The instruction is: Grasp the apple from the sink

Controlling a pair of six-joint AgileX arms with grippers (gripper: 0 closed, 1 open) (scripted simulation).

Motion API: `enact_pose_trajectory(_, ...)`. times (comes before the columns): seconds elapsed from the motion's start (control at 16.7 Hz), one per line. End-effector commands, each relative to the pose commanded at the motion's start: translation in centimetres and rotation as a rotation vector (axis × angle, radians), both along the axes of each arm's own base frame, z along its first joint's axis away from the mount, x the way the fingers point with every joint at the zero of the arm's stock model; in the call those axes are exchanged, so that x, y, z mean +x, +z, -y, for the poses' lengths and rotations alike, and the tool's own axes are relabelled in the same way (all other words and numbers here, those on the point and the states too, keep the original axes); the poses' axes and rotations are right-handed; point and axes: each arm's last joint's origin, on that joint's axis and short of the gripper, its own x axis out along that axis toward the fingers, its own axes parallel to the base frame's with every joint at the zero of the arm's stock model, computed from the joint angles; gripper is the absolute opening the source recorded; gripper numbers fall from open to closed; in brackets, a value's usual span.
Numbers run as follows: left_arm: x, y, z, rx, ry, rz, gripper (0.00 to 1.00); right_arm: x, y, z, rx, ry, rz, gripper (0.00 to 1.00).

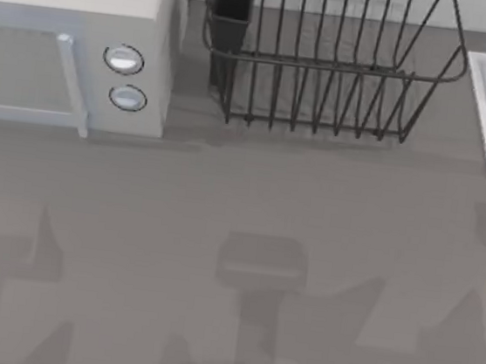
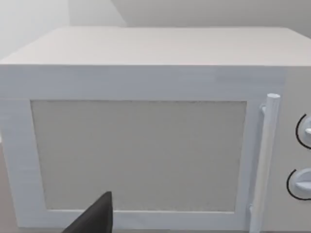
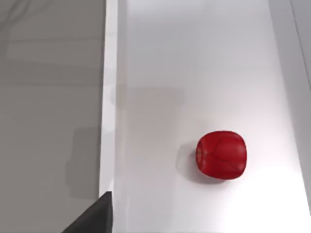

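Glossy red apple (image 3: 222, 155) lies in the smooth matt-white sink (image 3: 194, 58); dish rack (image 1: 327, 64) is dark wire.

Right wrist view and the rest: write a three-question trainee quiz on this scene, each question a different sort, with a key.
1. True or false: the apple lies on the floor of the sink, with nothing touching it.
2. Multiple choice: in the top view, what stands at the back, between the microwave and the sink?
A. a kettle
B. a dark wire dish rack
C. a cutting board
3. Fill in: the left wrist view faces the microwave's closed ____.

Key: 1 true; 2 B; 3 door.
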Motion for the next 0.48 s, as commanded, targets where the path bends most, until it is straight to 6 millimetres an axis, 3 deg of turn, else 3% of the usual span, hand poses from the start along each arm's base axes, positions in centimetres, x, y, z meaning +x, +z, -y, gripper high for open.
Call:
enact_pose_trajectory(0.24, 0.0, 0.0, 0.0, 0.000, 0.000, 0.000, 1.00, 7.3, -0.6, 2.1, 0.013, -0.011, -0.280, 1.00)
enact_pose_trajectory(0.48, 0.0, 0.0, 0.0, 0.000, 0.000, 0.000, 1.00, 13.7, -4.0, 4.5, 0.043, -0.013, -0.528, 1.00)
